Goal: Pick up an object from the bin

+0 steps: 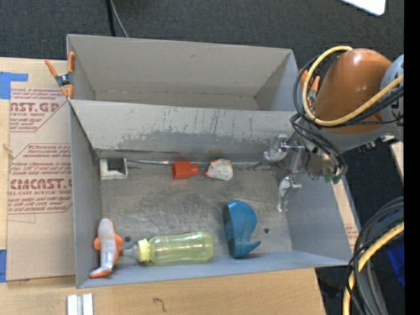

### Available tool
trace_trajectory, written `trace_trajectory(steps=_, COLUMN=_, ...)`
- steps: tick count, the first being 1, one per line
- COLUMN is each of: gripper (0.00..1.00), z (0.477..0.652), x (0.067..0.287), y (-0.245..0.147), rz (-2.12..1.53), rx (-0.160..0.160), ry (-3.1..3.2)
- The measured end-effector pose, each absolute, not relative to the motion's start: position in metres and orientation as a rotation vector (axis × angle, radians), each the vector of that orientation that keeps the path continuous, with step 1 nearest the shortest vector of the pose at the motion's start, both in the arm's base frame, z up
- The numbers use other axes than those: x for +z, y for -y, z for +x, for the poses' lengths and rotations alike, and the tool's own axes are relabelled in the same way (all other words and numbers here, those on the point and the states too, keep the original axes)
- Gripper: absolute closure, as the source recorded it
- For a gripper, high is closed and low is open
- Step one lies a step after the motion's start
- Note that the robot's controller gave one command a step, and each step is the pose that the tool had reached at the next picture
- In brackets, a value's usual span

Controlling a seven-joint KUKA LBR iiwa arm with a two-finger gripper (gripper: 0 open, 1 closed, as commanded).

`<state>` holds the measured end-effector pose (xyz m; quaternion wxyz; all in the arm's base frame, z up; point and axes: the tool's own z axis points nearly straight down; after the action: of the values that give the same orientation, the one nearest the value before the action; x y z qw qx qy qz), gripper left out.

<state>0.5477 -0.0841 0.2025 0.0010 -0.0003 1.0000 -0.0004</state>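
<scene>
The end effector (pixel 285 190) hung low at the 3 o'clock side of the grey metal bin (pixel 85 195), above bare floor close to the right-hand wall. Nothing showed clamped in it, and it could not be told whether it was apart or together. Its position by that wall probably came from the arm's reach from 3 o'clock, which put it short of everything loose.

The nearest thing was a blue curved plastic piece shaped like a scoop (pixel 239 228), at about 7 o'clock from the end effector, near but clearly apart. Its long axis ran roughly from 12 to 6 o'clock. The broad rounded end was toward 12, and the narrower hooked tip turned toward 4 beside the near wall. It seemed the likeliest thing to be picked, and a grip across its narrow width looked more practical than one along its length.

The other things hugged the walls, probably because the sloping sides let them slide down and stop there. A pale yellow translucent plastic bottle (pixel 177 248) lay on its side at 6 o'clock, its axis running 9 to 3 with the cap toward 9. Just beside the cap lay a white and orange toy figure (pixel 105 248). Along the far wall sat a small orange block (pixel 185 170) and a white lumpy object (pixel 220 170), close together and well apart from the end effector.
</scene>
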Motion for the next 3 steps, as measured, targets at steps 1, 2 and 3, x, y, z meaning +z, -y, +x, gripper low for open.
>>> trace_trajectory(steps=1, gripper=0.00, z=0.538, x=0.164, y=0.067, rz=-0.263, rx=-0.004, ry=-3.121)
trace_trajectory(steps=2, gripper=0.00, z=0.534, x=0.138, y=0.038, rz=-0.676, rx=0.002, ry=-3.070)
trace_trajectory(steps=3, gripper=0.00, z=0.517, x=0.120, y=0.028, rz=-0.936, rx=0.001, ry=-2.998)
